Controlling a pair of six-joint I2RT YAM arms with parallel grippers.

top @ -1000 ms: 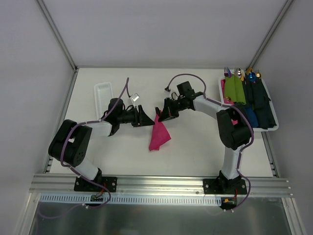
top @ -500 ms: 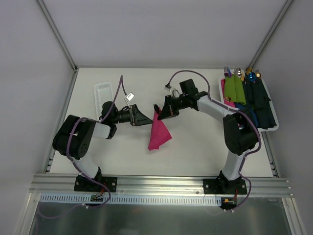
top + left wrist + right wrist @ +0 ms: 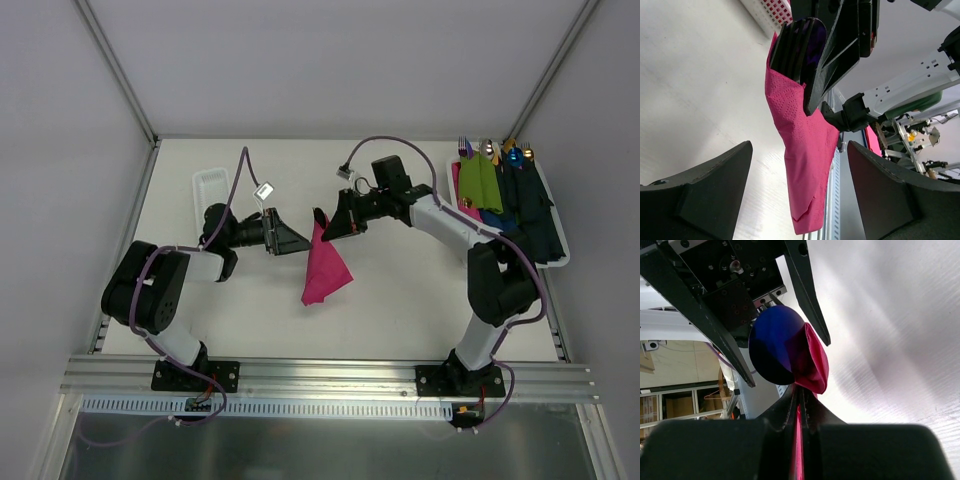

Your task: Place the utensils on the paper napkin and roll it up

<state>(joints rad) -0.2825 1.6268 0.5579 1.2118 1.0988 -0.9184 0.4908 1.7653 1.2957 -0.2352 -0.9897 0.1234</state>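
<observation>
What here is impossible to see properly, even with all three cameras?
- Utensil handles: all views, wrapped inside the pink napkin.
- The fork: right wrist view, behind the spoon bowl; top view, too small.
- Whether the napkin's lower tip touches the table: top view looks straight down.

- Mid counter: napkin; left gripper to its left, right gripper at its rear end.
- Rolled bundles in tray, right edge; small tray rear left.
</observation>
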